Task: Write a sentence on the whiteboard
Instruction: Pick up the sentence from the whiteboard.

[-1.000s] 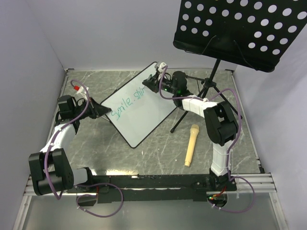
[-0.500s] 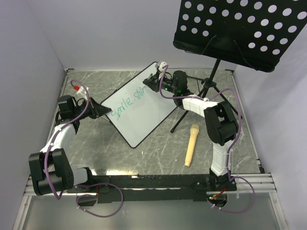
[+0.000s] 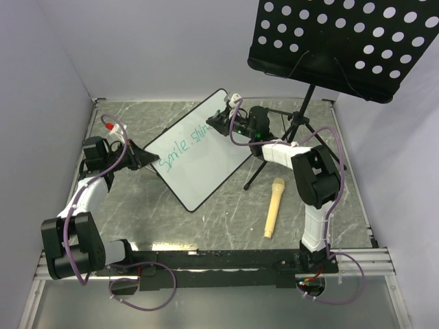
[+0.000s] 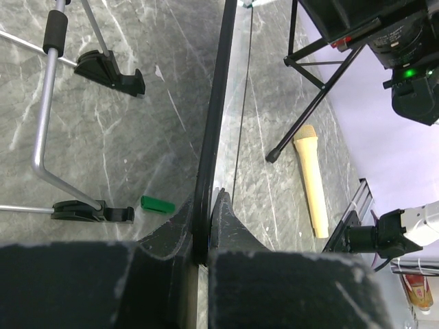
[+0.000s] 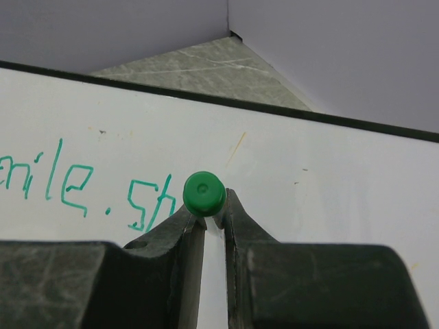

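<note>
Top external: right gripper, clamping the marker, has edged rightward; left gripper clamps the whiteboard.

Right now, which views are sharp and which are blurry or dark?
Top external: evenly lit, sharp, the sentence legible on the whiteboard. Left wrist: the left gripper dark and soft up close. Right wrist: the green marker sharp, the right gripper soft.
</note>
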`<state>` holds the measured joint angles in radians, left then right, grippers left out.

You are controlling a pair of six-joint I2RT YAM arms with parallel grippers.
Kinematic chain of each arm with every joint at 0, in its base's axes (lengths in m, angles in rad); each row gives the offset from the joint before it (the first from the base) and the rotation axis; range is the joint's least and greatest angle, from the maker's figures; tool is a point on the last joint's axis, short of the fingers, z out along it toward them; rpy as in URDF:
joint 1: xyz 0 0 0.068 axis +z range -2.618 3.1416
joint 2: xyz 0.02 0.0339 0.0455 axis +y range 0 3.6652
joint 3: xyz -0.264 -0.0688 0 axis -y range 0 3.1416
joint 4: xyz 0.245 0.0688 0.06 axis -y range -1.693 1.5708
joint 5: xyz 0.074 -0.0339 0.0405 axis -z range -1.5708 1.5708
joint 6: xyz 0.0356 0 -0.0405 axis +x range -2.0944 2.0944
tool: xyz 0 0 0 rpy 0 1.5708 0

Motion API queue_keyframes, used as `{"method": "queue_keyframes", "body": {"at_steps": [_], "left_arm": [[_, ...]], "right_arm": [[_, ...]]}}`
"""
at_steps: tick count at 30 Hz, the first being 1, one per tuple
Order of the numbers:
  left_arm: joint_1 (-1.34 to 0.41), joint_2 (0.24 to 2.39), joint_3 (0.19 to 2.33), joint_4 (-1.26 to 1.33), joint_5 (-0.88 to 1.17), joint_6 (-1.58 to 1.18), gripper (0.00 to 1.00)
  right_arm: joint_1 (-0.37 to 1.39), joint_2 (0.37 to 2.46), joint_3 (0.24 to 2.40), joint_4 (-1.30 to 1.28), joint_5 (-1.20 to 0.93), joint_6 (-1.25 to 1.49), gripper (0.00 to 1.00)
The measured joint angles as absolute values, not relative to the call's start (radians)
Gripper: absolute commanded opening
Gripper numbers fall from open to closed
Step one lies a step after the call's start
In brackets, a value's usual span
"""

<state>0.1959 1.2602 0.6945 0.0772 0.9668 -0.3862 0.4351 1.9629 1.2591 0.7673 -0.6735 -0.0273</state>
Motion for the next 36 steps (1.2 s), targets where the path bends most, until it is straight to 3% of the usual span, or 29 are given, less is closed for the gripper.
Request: {"method": "queue_keyframes", "body": {"at_steps": [36], "left_arm": [[0.196, 1.261, 0.694, 0.079, 0.975, -0.385, 0.01]], "right_arm": [[0.413, 1.945, 1.289, 0.742, -0.674, -0.004, 0.0]]}}
